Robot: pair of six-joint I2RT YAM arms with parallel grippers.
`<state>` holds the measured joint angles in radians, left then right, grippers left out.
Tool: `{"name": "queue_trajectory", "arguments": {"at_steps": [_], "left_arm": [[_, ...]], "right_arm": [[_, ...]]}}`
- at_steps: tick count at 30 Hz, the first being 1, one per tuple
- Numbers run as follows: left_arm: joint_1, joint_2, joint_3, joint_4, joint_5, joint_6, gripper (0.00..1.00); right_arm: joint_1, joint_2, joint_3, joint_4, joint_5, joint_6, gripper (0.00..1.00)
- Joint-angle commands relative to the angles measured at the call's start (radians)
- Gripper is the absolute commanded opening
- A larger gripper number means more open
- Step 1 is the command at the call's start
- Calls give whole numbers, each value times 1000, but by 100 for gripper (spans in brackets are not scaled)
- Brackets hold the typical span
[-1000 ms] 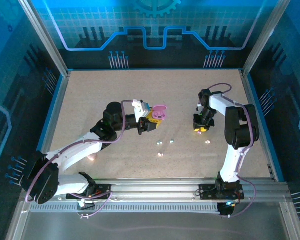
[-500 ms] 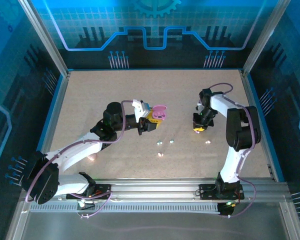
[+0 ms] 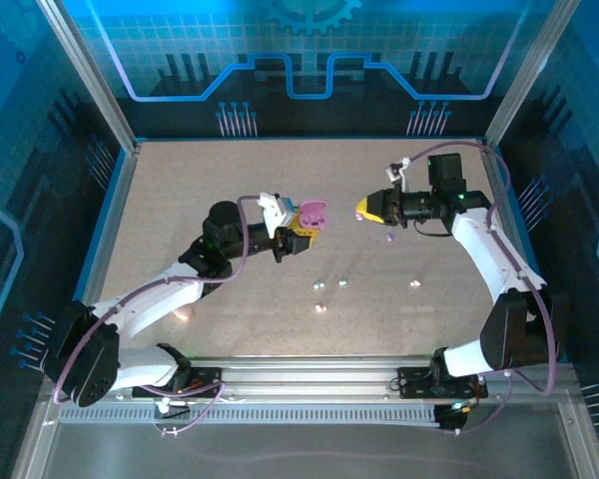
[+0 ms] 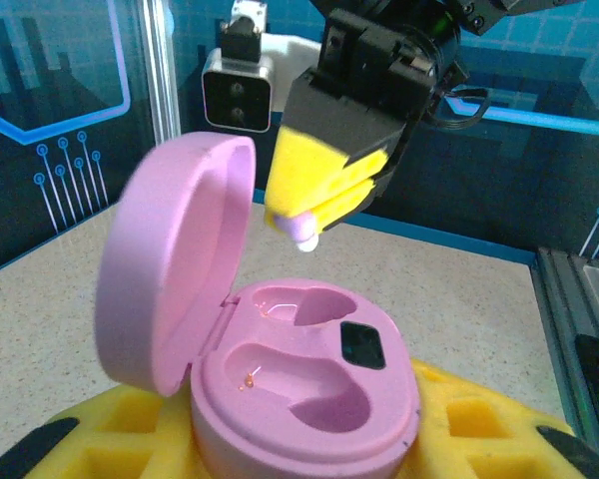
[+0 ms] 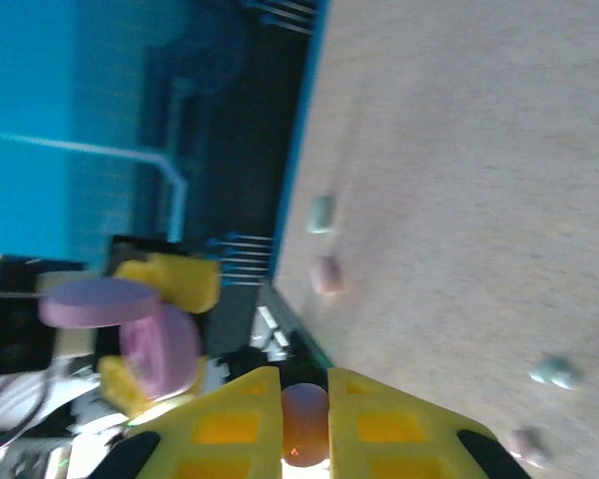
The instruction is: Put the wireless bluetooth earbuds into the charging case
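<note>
The pink charging case [image 4: 309, 399] stands open with its lid [image 4: 170, 259] tipped back to the left and both wells empty. My left gripper [image 4: 299, 439] is shut on its base, holding it above the table [image 3: 312, 215]. My right gripper [image 3: 363, 210] hangs level just right of the case, pointing at it. It is shut on one small pale earbud [image 4: 304, 233], which shows between the yellow fingers [image 5: 304, 419] a little above and behind the wells. Other earbuds lie loose on the table [image 3: 320, 286], [image 3: 342, 281], [image 3: 415, 284].
The speckled tabletop [image 3: 200, 190] is ringed by a blue rim and metal posts. Another small bit [image 3: 320, 307] lies near the front middle. The right wrist view has more loose bits on the table [image 5: 320, 213], [image 5: 554, 372].
My right arm rose from the table at the right and swung left toward the case, its jaws closed on an earbud. The left arm shifted the case slightly.
</note>
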<state>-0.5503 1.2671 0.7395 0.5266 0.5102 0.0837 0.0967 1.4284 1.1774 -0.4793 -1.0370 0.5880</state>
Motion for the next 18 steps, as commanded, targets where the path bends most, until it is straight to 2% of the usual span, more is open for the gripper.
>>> {"name": "queue_trajectory", "arguments": {"at_steps": [1,5,13,18], "left_arm": [[5,21,3,69,-16,0,25],[4,34,-8,115,7,15,26],[4,44,-24,158,27,69,26],[3,43,-44,205,35,82,26]], "right_arm": [[5,-16,6,81,-227,108,16],[25,-22,33,60,-267,119,16],[70,-35,36,193,-296,262,17],[101,-39,68,164,-251,249,17]]}}
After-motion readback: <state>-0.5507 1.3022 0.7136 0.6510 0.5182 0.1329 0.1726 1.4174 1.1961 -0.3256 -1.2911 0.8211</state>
